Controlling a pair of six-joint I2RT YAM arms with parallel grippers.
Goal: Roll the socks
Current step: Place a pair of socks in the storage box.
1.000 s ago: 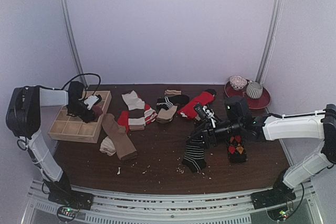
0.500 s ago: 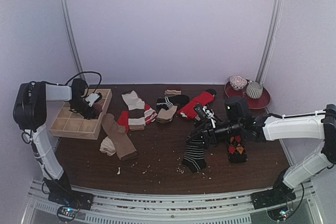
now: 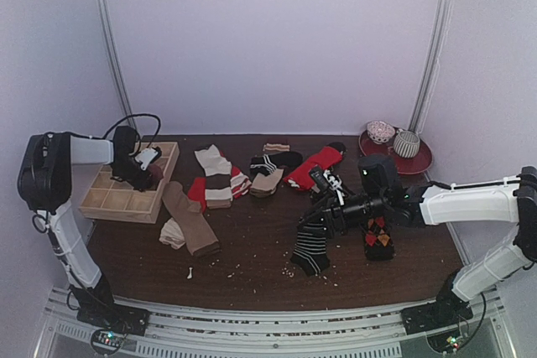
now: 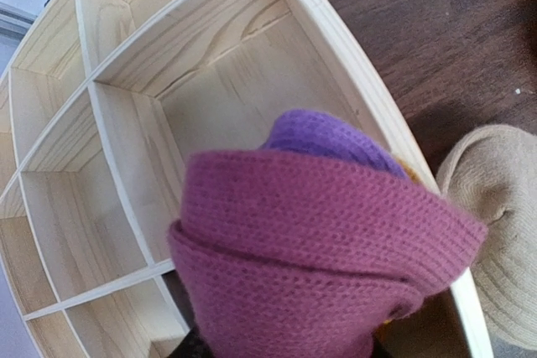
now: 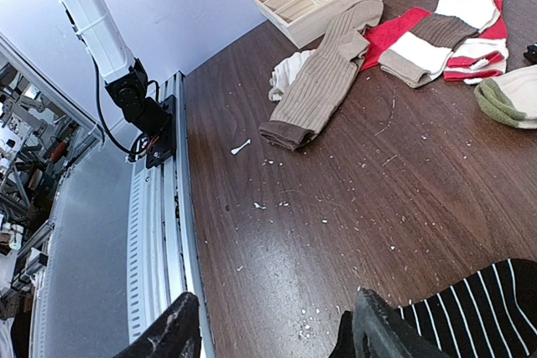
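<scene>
We see a rolled magenta-purple sock (image 4: 319, 241) at the outer wall of a wooden divided tray (image 4: 109, 123), right beneath the left gripper (image 3: 141, 177). Its fingers are mostly hidden from us, but we can tell that it grips the roll. The right gripper (image 5: 268, 337) hangs low over the bench (image 5: 336, 207), fingers spread wide with nothing between them and a black-and-white striped sock (image 5: 478, 308) just beside it. A tan sock (image 5: 323, 81), red and cream-striped socks (image 5: 445, 39) and an argyle sock (image 3: 379, 242) lie loose across the dark wood.
</scene>
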